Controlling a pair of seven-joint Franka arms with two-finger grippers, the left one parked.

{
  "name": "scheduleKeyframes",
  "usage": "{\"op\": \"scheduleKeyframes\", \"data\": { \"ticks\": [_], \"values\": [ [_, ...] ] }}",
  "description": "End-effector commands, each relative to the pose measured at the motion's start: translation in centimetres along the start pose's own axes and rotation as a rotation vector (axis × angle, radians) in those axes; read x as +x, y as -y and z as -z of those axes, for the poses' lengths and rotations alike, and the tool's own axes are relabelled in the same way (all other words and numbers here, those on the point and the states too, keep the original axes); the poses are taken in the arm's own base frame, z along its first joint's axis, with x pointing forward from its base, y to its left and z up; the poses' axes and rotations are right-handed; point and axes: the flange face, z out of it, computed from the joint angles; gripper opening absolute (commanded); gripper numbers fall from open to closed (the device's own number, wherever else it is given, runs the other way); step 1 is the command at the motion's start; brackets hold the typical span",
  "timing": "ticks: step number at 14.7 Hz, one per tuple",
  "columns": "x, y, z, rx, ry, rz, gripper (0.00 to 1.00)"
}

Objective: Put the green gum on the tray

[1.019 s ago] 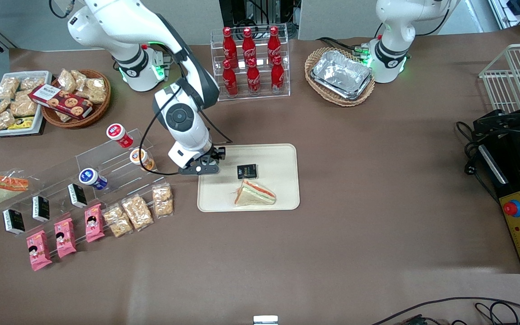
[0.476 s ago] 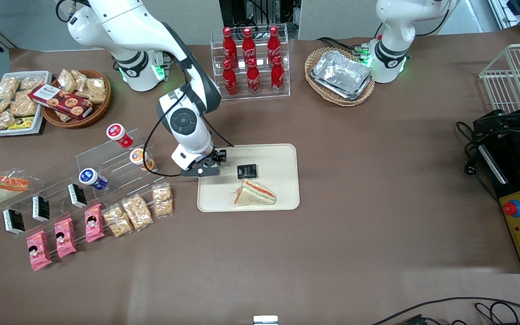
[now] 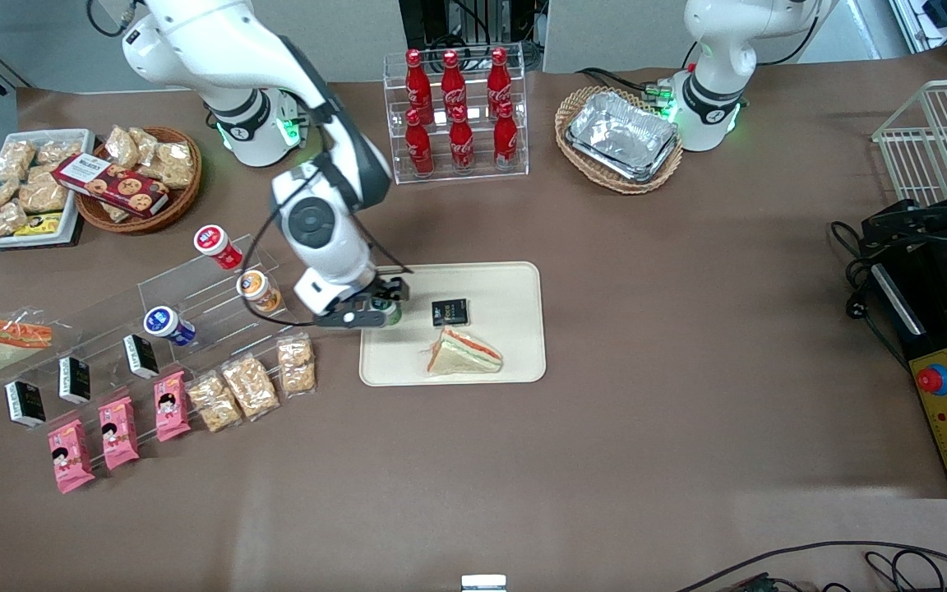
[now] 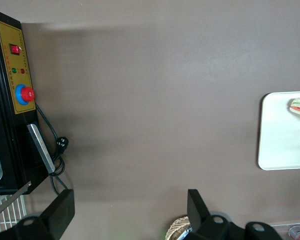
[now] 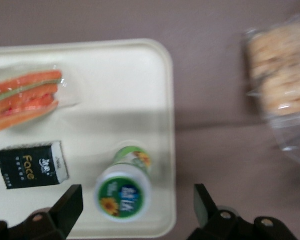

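The green gum (image 5: 124,189) stands upright on the cream tray (image 5: 115,100), close to the tray's corner and rim, with its white lid and green label facing up. My right gripper (image 5: 137,196) hovers just above it, open, one finger (image 5: 70,202) on each side of the bottle, not touching it. In the front view the gripper (image 3: 361,313) is over the tray's (image 3: 506,288) edge at the working arm's end, and the gum (image 3: 390,311) peeks out beside it.
A wrapped sandwich (image 3: 465,352) and a black box (image 3: 450,312) lie on the tray near the gum. An acrylic rack holds orange (image 3: 258,289), blue (image 3: 168,324) and red (image 3: 217,246) bottles. Snack packs (image 3: 296,364) lie beside the tray.
The arm has barely moved and is still over the tray's edge. The green gum, hidden under the gripper before, now shows standing free on the tray.
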Motion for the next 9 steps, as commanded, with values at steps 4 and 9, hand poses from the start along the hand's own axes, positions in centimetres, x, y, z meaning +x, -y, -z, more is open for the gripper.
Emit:
{"op": "scheduleKeyframes", "data": {
  "ticks": [4,9],
  "values": [
    [3.2,-13.4,12.9,0.079,0.03,0.024,0.99],
    [4.1,-25.5,21.3,0.094,0.114,0.084,1.0]
  ]
}}
